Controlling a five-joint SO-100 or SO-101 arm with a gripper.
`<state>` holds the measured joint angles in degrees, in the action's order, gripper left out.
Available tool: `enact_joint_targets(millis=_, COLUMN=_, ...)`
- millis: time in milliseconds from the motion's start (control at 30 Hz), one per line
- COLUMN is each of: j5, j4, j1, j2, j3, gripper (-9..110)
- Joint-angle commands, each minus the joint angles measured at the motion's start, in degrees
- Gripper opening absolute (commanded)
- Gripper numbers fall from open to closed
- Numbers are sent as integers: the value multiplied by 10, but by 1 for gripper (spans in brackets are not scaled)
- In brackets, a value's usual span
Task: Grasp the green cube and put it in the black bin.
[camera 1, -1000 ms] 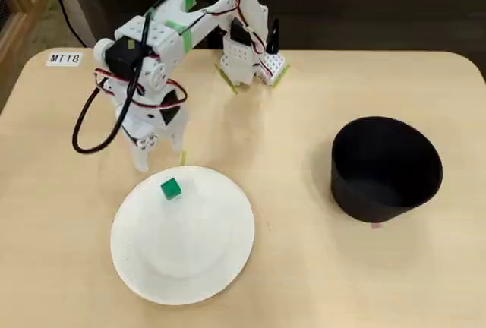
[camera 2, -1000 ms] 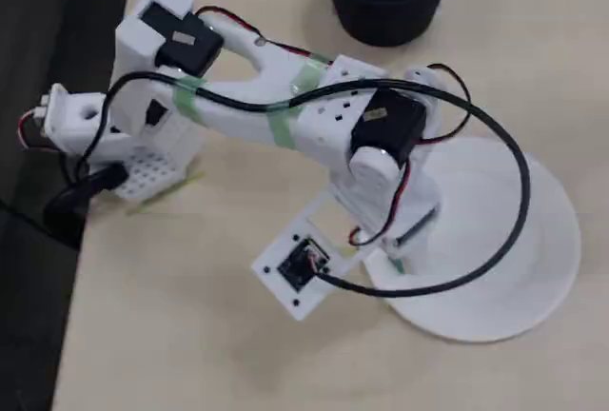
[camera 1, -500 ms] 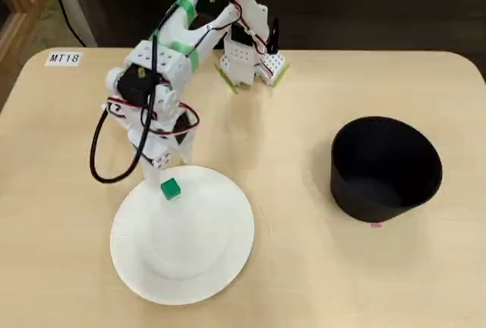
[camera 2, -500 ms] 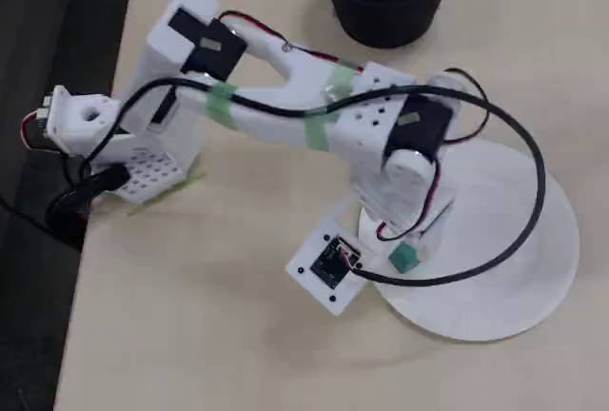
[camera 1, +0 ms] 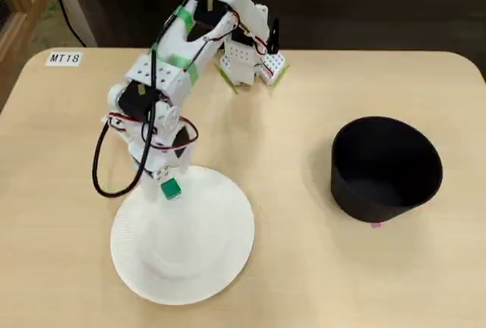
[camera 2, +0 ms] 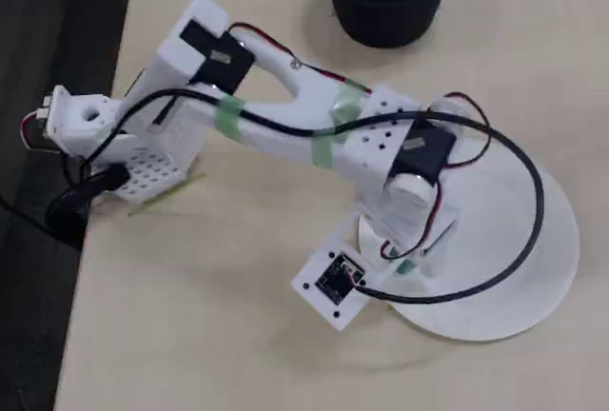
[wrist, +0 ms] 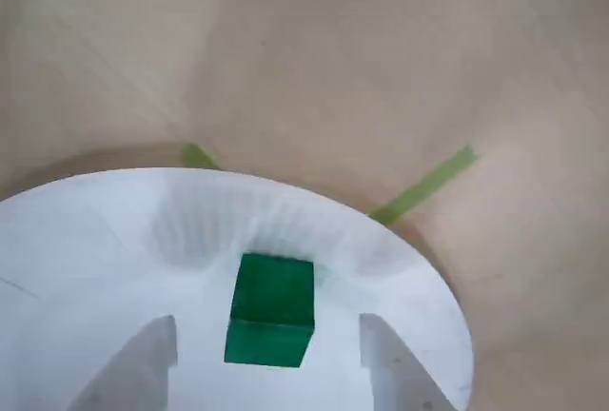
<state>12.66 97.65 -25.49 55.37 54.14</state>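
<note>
- One white plate (wrist: 86,230) is lying beneath the gripper (wrist: 268,359).
- Gripper is standing wide, holding nothing, fingers flanking the cube.
- Green cube (wrist: 271,308) is sitting centred between the fingertips, slightly ahead, on the plate's near rim.

front fixed: high, whole table (camera 1: 288,267) | rear fixed: arm-side | wrist: close, downward

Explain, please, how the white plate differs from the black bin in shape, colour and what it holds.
The white plate is flat and shallow; the black bin is a tub with tall, slightly flaring walls. The plate is wider than the bin. The plate carries the green cube near its rim, between the fingers of the open hand; the bin looks empty. Both are round and stand on the same table.
</note>
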Motion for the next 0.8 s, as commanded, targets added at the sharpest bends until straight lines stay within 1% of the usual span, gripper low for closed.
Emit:
enact_joint_targets(millis=0, j5=0, j4=-11, j1=-2, j2=4, j3=-11, gripper=27)
enact_joint_targets(millis=300, j5=0, j4=-24, j1=8, j2=-25, j3=-28, gripper=22)
enact_joint_targets(millis=400, j5=1, j4=-25, j1=9, j2=-43, j3=-49, gripper=18)
enact_joint_targets(millis=500, j5=3, j4=-24, j1=11, j2=-67, j3=-87, gripper=11)
enact_joint_targets(millis=600, j5=5, j4=1, j1=11, j2=-106, j3=-150, gripper=1)
enact_joint_targets(millis=700, j5=-9, j4=45, j1=9, j2=-155, j3=-243, gripper=0)
enact_joint_targets(millis=767, j5=-11, j4=53, j1=6, j2=-162, j3=-271, gripper=0)
